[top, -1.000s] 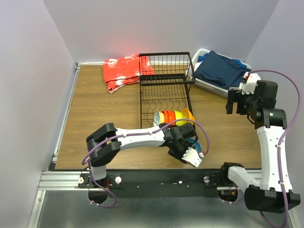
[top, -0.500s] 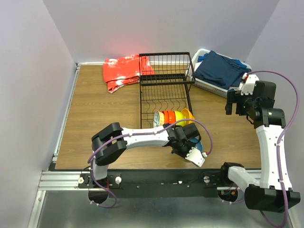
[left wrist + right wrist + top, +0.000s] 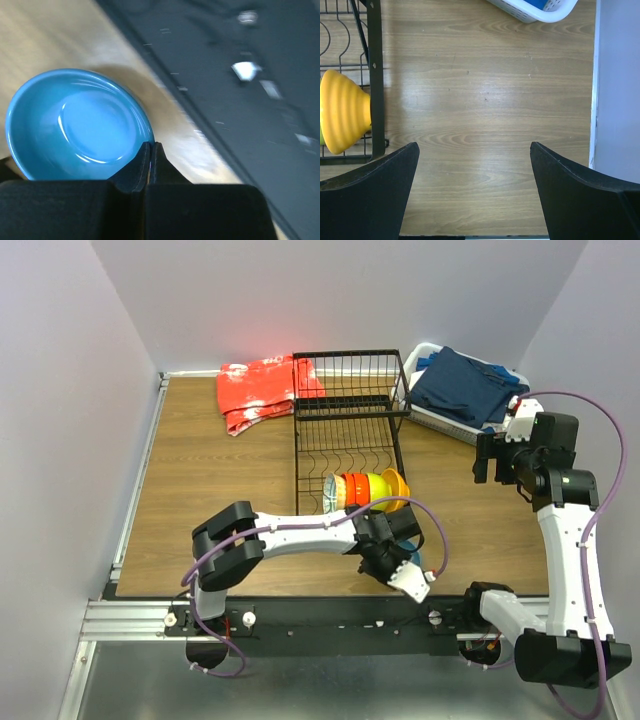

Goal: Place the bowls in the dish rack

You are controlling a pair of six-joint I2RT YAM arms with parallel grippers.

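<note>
**Left gripper shut at the blue bowl, a row of bowls on edge in the rack**

Closest to me, by the near edge of the table [image 3: 220,490] and right of centre, the left gripper [image 3: 151,148] is down low with its jaws pressed flat together. The tips meet right at the rim of a blue bowl [image 3: 75,125], which sits upright on the wood. I cannot tell whether the rim is actually nipped between them (the tips hide that spot).

Just beyond, in the near end of the black wire dish rack [image 3: 297,440], bowls stand on edge in a tight row. From left to right I see a white patterned bowl [image 3: 333,494], a red-orange bowl [image 3: 352,488], a yellow-green bowl and a yellow bowl [image 3: 392,486] against the rack's right rail.

Off to the right, the right gripper [image 3: 474,150] hangs over bare wood with its jaws spread wide and nothing between them.

At the far side, a red-orange cloth [image 3: 260,390] lies left of the rack. A white basket [image 3: 425,416] holding a dark blue cloth [image 3: 465,385] sits on the right.
</note>
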